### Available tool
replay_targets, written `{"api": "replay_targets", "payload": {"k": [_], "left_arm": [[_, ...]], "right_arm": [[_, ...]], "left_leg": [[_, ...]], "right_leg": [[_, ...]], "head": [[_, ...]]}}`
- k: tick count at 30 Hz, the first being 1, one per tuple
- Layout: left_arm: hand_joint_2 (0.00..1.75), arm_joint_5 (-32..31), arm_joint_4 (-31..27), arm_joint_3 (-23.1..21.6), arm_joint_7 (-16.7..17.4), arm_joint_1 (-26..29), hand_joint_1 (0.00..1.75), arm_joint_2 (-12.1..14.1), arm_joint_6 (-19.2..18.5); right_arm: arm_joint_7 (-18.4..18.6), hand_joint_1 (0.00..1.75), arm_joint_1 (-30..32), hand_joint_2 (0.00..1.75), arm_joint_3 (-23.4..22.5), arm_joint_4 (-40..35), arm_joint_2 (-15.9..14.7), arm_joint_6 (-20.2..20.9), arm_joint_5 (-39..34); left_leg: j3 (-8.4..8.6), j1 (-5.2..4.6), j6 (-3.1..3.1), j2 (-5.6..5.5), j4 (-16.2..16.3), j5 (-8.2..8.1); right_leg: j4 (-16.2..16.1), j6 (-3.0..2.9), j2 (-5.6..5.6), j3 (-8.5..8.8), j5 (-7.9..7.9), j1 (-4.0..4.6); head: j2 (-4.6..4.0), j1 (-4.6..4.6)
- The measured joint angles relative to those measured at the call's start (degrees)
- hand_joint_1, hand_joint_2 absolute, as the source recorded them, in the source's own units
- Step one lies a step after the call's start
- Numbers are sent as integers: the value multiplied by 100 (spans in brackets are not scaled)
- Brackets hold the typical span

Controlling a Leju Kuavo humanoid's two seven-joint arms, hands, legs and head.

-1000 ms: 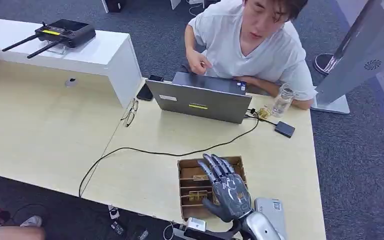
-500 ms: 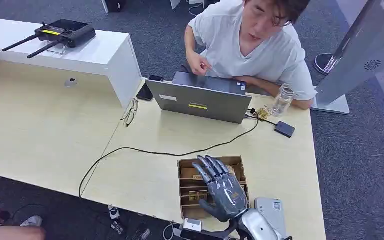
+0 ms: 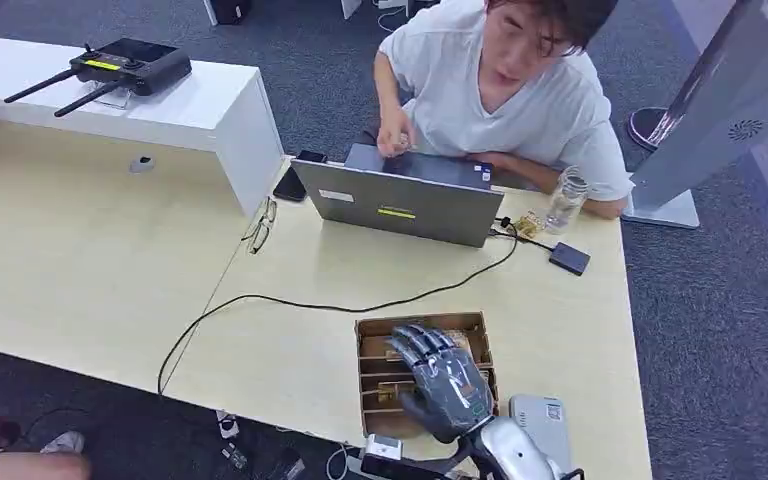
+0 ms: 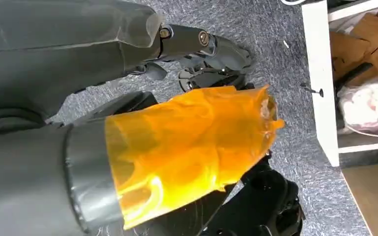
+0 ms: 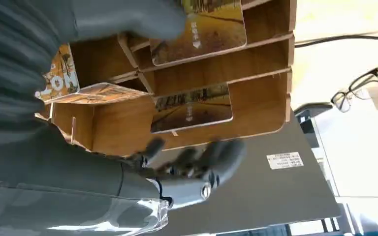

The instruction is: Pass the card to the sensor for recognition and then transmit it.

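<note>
Right hand (image 3: 447, 385) over the wooden card box (image 3: 372, 372), near the bench's (image 3: 290, 350) front edge. Fingers (image 3: 422, 342) extended and slightly apart, reaching down over the box's slots; whether they touch a card, cannot tell. In the right wrist view the thumb (image 5: 128, 18) lies across the top of one card.

Card box: brown, slotted, divided into several narrow compartments by thin wooden walls. Cards (image 5: 192, 107) with a brown-gold print stand in separate slots: one in a far slot, another (image 5: 202, 27) in the next slot under the thumb, a third (image 5: 61, 81) tilted at the box's side. None lifted clear.

Just beside the box on the right, at the bench's front edge, a grey flat device (image 3: 543, 422). A small white block (image 3: 384, 447) sits at the bench edge just below the box.

Left hand (image 4: 211, 49) hangs over grey carpet, an orange film wrap around its thumb; fingers loosely curled, holding nothing visible.

Open bench surface left of the box and between box and laptop (image 3: 400, 195), crossed by a black cable (image 3: 290, 303). Further back: glasses (image 3: 258, 228), a glass jar (image 3: 566, 200), a small dark box (image 3: 569, 258). A person (image 3: 505, 90) sits behind the laptop, one hand on it. Far left, a white shelf (image 3: 160, 115) carries a black controller with antennas (image 3: 110, 68).
</note>
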Motion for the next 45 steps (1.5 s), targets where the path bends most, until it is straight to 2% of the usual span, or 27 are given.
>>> {"api": "replay_targets", "payload": {"k": [4, 12, 14, 15, 19, 20, 25, 27, 28, 30, 32, 33, 45], "left_arm": [[0, -17, 0, -22, 4, 0, 0, 0, -4], [0, -37, 0, -101, -15, -2, 0, -4, -37], [0, -31, 0, -107, -116, -30, 0, -66, 27], [0, -24, 0, -111, -118, -64, 0, -118, 74], [0, -35, 0, -155, -116, -135, 0, -266, 107], [0, -46, 0, -175, -120, -143, 0, -278, 98], [0, -68, 0, -254, -151, -153, 0, -289, 66], [0, -70, 0, -264, -166, -157, 0, -289, 66], [0, -68, 0, -267, -168, -157, 0, -289, 66], [0, -70, 0, -273, -175, -157, 0, -286, 66], [0, -70, 0, -280, -177, -157, 0, -286, 66], [0, -79, 0, -280, -179, -157, 0, -286, 66], [0, -96, 0, -400, -179, -156, 0, -286, 63]], "right_arm": [[7, 143, -7, 175, 17, 22, 0, 4, 4], [26, 140, -79, 175, 55, 59, 0, 31, 11], [35, 141, -79, 175, 55, 61, 0, 22, 11], [37, 138, -77, 175, 55, 61, -4, 20, 11], [20, 143, -73, 175, 57, 61, -11, 22, -4], [2, 140, -73, 175, 57, 61, -13, 20, -11], [-57, 148, -71, 175, 59, 61, -13, 20, -50], [-63, 140, -69, 175, 59, 59, -13, 15, -63], [-66, 103, -66, 175, 59, 57, -13, 13, -83], [-72, 52, -59, 175, 59, 50, -15, 11, -105], [-90, 24, -50, 175, 59, 22, -24, 11, -127], [-113, 3, -46, 175, 59, -6, -35, 11, -142], [-177, 0, -44, 175, 144, -153, -157, 133, -245]], "left_leg": [[0, 0, 0, 0, 0, 0], [1, 0, 0, 0, 0, 0], [3, -4, 1, 1, 1, 1], [2, -4, 3, -1, 1, 2], [2, -4, 3, 4, 2, 2], [3, -4, 4, 3, 2, 2], [2, -2, 3, 2, 2, 2], [2, -1, 3, 2, 2, 2], [2, -1, 3, 2, 2, 2], [2, -1, 3, 2, 2, 2], [2, -2, 3, 2, 2, 2], [2, -2, 3, 2, 2, 2], [3, -3, 3, 2, 2, 2]], "right_leg": [[0, 0, 0, 0, 0, 0], [0, 0, -1, 0, 0, 0], [0, 1, -1, 0, 1, -3], [0, 1, -5, 2, 1, -3], [-1, 2, 2, 2, 4, -2], [-1, 2, 1, 1, 4, -3], [-1, 2, 1, 0, 3, -2], [0, 2, 1, 0, 3, -2], [0, 2, 1, 0, 3, -2], [0, 2, 1, 0, 3, -1], [0, 2, 1, 0, 3, -1], [0, 2, 1, 0, 3, -1], [-1, 2, 1, 0, 3, -2]], "head": [[0, -2], [0, 0], [0, -4], [0, -2], [0, 0], [0, 0], [0, -2], [0, -2], [0, -2], [0, -2], [0, -2], [0, -2], [0, -2]]}}
